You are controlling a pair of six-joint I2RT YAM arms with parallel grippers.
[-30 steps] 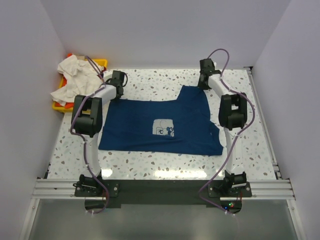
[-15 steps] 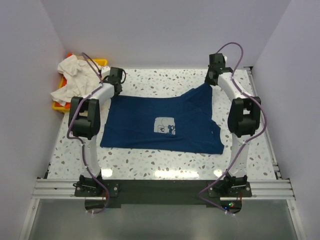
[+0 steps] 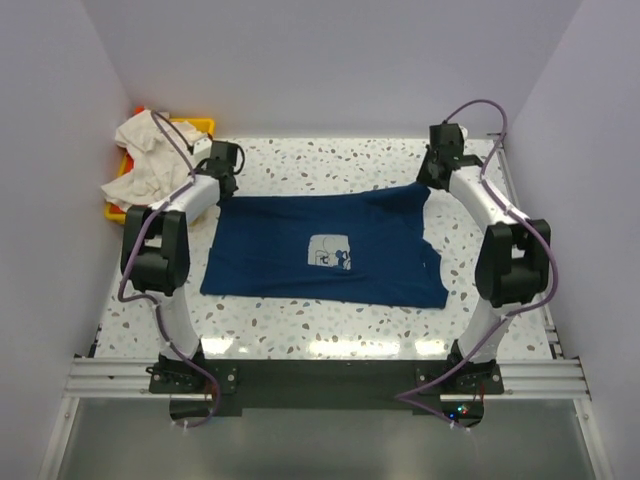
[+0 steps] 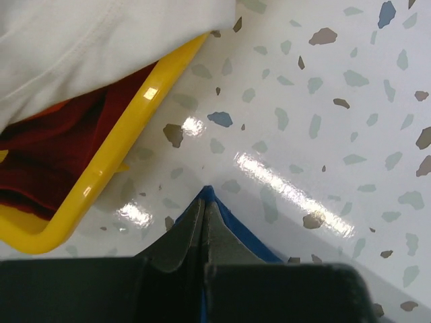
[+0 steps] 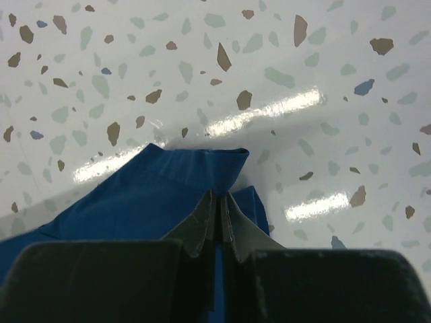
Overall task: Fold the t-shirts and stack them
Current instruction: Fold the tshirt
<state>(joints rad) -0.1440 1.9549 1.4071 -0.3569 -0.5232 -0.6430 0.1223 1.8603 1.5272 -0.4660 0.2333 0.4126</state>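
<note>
A navy t-shirt with a pale square print lies spread across the middle of the table. My left gripper is shut on its far left corner, and blue cloth peeks out round the closed fingertips. At the far right corner my right gripper is shut on the navy t-shirt, with fabric bunched between its fingertips. White t-shirts are heaped over the yellow tray at the back left. An orange-red t-shirt lies inside the yellow tray under the white t-shirts.
The yellow tray's corner sits close to my left gripper. White walls close in the table on the left, back and right. A metal rail with the arm bases runs along the near edge.
The right gripper has moved a little outward, pulling the shirt's far edge wider. The right corner went slightly further right, and the shirt now lies flatter.
</note>
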